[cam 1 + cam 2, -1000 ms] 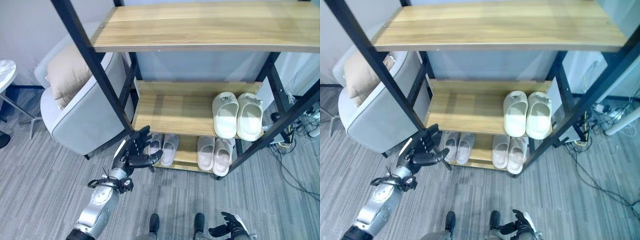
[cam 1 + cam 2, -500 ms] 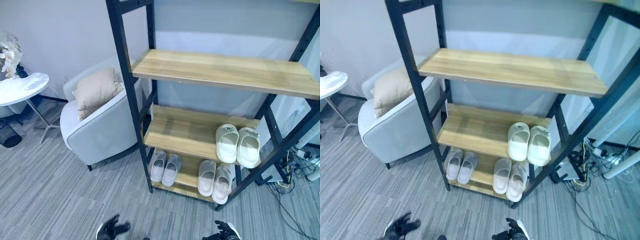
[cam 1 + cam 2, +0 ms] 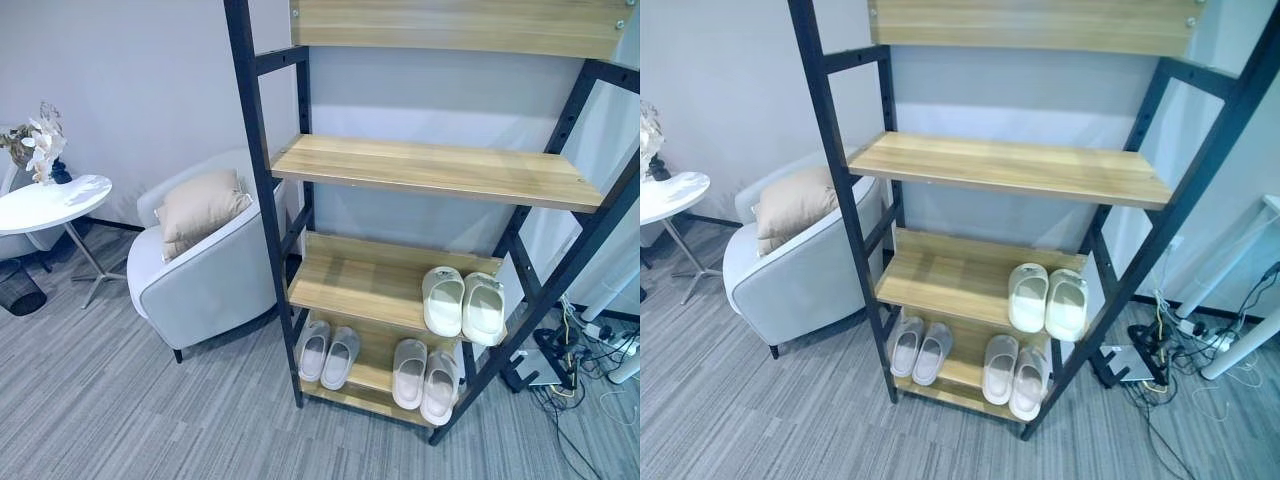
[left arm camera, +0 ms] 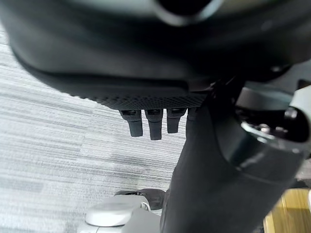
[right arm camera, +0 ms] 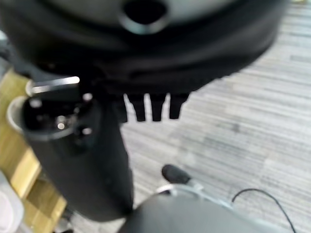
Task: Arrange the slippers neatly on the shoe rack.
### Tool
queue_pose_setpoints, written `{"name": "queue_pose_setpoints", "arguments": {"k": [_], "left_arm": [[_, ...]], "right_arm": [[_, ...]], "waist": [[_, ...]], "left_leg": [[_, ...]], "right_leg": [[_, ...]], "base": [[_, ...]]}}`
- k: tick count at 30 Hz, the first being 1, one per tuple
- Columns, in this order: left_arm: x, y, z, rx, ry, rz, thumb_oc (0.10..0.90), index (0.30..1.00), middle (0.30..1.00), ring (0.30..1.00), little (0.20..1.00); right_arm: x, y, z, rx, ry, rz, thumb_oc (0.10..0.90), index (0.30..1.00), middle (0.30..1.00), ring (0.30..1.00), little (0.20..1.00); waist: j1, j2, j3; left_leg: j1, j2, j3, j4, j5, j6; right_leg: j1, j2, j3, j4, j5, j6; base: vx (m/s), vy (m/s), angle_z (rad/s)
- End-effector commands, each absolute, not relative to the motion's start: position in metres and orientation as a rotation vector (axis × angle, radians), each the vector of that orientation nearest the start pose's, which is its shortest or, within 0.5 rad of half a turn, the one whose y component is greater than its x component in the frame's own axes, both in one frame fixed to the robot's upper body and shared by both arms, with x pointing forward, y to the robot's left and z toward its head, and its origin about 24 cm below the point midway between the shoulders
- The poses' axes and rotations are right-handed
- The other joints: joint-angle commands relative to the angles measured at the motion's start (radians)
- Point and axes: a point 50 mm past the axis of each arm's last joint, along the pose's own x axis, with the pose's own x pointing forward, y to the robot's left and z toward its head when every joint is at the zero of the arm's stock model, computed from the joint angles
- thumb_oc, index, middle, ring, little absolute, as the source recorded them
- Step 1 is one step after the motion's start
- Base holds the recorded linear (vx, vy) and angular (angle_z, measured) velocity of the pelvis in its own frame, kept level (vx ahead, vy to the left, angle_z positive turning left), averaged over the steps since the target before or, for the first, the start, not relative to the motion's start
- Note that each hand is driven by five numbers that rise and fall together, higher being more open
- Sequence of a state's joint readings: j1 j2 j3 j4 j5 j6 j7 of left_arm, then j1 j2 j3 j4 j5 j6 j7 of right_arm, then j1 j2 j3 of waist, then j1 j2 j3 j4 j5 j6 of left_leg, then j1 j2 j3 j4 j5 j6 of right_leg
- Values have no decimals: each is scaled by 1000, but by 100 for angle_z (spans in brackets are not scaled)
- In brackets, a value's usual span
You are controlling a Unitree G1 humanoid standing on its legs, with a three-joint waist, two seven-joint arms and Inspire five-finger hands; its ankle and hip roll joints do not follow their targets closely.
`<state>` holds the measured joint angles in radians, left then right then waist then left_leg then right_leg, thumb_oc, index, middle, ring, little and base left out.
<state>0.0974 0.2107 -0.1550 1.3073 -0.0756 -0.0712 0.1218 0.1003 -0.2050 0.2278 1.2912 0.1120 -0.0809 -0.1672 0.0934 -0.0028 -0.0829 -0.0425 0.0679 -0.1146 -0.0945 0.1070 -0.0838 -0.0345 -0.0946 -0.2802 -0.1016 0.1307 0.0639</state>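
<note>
The black-framed shoe rack (image 3: 262, 200) has wooden shelves. A cream pair of slippers (image 3: 463, 302) lies side by side at the right of the second-lowest shelf. On the bottom shelf a grey pair (image 3: 328, 352) sits at the left and a pale pair (image 3: 425, 372) at the right, the rightmost one slightly askew. My left hand (image 4: 150, 124) hangs low over the grey carpet, fingers relaxed, holding nothing. In its own wrist view my right hand (image 5: 150, 107) hangs the same way, with nothing in it.
A grey armchair (image 3: 205, 285) with a beige cushion (image 3: 198, 205) stands just left of the rack. A round white side table (image 3: 50, 200) with flowers is further left. Cables and a power strip (image 3: 560, 362) lie on the floor at the right.
The camera has risen and pulled back, so more of the rack shows. My left hand, raised near the bottom shelf a second ago, has dropped out of the eye views. The slippers have not moved.
</note>
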Motion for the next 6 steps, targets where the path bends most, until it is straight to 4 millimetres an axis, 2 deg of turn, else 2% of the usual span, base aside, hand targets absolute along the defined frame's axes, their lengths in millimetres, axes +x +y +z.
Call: {"name": "queue_pose_setpoints", "arguments": {"k": [1, 6], "left_arm": [[87, 208, -166, 325, 1154, 55, 800, 900, 900, 900, 900], [93, 199, -166, 363, 1137, -11, 800, 900, 900, 900, 900]], "right_arm": [[47, -204, -174, -230, 1287, -96, 800, 900, 900, 900, 900], [54, -203, -173, -237, 1269, -75, 800, 900, 900, 900, 900]], "waist": [[-21, 23, 47], [-39, 37, 54]], "left_leg": [[-32, -43, 28, 7, -33, 11], [-30, -42, 37, 7, -37, 14]], "right_leg": [[40, 15, -2, 14, -139, 33], [37, 16, 9, 14, -136, 34]], "base": [[0, 0, 0], [-4, 1, -4]]}}
